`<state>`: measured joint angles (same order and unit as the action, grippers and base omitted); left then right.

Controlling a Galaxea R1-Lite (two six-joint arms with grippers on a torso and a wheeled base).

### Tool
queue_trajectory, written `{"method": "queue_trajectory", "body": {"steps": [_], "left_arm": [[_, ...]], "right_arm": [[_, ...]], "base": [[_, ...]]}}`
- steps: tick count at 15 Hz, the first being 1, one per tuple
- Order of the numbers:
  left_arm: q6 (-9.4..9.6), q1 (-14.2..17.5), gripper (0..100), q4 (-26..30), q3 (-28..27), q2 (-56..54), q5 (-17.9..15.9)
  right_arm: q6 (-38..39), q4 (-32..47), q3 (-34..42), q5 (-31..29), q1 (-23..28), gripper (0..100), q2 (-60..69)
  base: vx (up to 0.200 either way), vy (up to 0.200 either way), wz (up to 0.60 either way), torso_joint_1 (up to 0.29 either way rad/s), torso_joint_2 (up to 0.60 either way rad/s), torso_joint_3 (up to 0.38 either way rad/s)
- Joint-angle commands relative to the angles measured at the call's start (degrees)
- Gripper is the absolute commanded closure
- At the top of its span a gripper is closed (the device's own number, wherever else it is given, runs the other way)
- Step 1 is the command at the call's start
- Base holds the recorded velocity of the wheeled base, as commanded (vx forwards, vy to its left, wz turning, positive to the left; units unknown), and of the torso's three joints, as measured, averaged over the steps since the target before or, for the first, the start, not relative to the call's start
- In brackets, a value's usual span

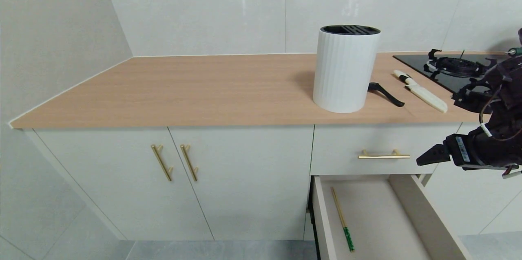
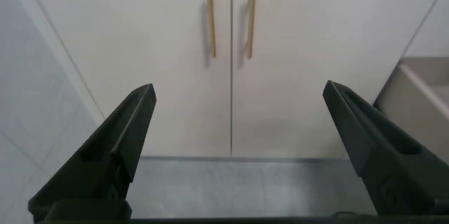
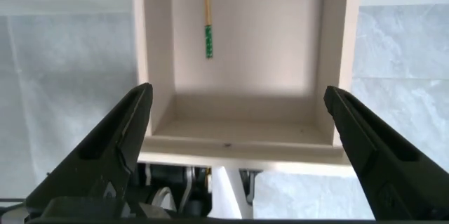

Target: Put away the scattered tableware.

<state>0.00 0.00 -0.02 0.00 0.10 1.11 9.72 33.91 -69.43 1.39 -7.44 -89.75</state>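
Kitchen counter with loose tableware, an open drawer below, and both robot claws empty with jaws spread wide.

On the wooden countertop (image 1: 204, 89), a white knife (image 1: 420, 91) lies flat near the stove (image 1: 452, 66). A black-handled utensil (image 1: 385, 93) lies between the knife and a tall white ribbed holder (image 1: 346, 70), its far end hidden behind the holder. Below, the drawer (image 1: 320, 211) stands pulled out with green-tipped chopsticks (image 1: 341, 219) inside. The right gripper (image 1: 426, 157) hangs above the drawer's right side. The left gripper (image 2: 238, 89) faces the cabinet doors (image 2: 231, 62). Likely risks: the flat knife may slide away or slip from the fingers, since little of it stands clear of the counter. Reaching for the black utensil could bump and tip the holder, and an arm could strike the drawer, which juts out.
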Motion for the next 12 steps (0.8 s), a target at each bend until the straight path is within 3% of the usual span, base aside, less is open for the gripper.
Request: {"method": "queue_trajectory", "body": {"steps": [1,9,12], "left_arm": [[0.0,0.0,0,-0.06,0.0,0.08,0.03],[0.0,0.0,0,-0.06,0.0,0.08,0.03],[0.0,0.0,0,-0.06,0.0,0.08,0.03]], "right_arm": [[0.04,0.01,0.08,0.02,-0.12,0,-0.34],[-1.54,-0.69,1.05,0.02,-0.47,0,-0.96],[-2.86,-6.14,1.22,-0.07,-0.39,0,-2.71]], "base": [[0.0,0.0,0.0,0.217,-0.49,-0.281],[0.0,0.0,0.0,0.228,-0.5,-0.271],[0.0,0.0,0.0,0.097,-0.19,-0.11]]}}
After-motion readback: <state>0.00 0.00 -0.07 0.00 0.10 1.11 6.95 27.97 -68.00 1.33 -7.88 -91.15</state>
